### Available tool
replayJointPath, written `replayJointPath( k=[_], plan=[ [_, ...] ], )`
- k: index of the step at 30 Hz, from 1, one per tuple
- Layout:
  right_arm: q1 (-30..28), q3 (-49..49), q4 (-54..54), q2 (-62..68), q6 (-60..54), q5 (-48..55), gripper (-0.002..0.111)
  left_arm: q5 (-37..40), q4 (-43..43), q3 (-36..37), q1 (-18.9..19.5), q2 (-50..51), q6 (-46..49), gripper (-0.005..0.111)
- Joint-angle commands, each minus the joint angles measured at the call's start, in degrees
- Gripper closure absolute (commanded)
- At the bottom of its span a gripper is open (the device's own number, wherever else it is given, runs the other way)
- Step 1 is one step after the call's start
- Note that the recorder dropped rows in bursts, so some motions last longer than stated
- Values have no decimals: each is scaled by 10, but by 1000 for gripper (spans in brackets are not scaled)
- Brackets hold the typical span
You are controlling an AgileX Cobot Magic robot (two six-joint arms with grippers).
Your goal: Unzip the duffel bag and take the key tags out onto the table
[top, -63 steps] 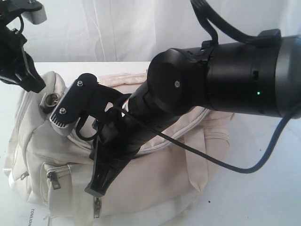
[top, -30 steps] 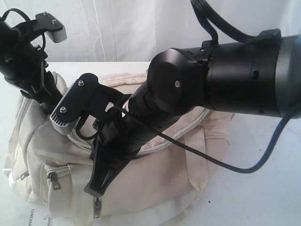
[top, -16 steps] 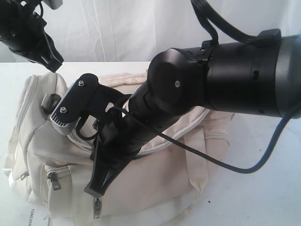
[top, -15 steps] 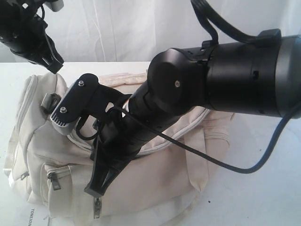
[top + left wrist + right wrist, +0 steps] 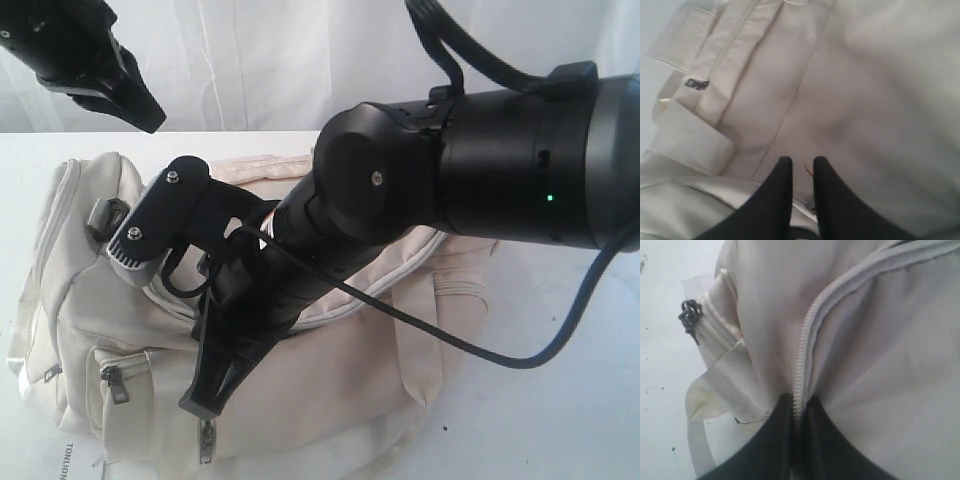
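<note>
Pinching the zip seam (image 5: 807,340) of the bag (image 5: 765,315) in my right fingers (image 5: 800,402), I should hold it taut while my left fingers (image 5: 802,162), slightly parted and empty, seek the pull.

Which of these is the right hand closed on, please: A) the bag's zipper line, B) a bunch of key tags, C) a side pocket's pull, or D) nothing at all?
A: the right hand is clamped on the zipper of the bag, whose teeth run straight between its fingertips.

One duffel bag (image 5: 330,390), one table (image 5: 560,420) and two grippers (left gripper (image 5: 798,165), right gripper (image 5: 796,402)).
</note>
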Motion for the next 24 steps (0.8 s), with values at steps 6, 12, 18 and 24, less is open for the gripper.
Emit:
replayJointPath(
  k=[6, 12, 18, 24],
  plan=[
    [1, 8, -3, -1, 5, 44, 108, 131, -39, -34, 0, 60, 55, 47],
    [1, 8, -3, -1, 5, 45, 108, 133, -49, -34, 0, 81, 88, 47],
    [1, 8, -3, -1, 5, 45, 108, 138, -34, -34, 0, 99, 107, 48],
    [1, 8, -3, -1, 5, 46, 108, 138, -5, -34, 0, 111, 107, 48]
  ],
)
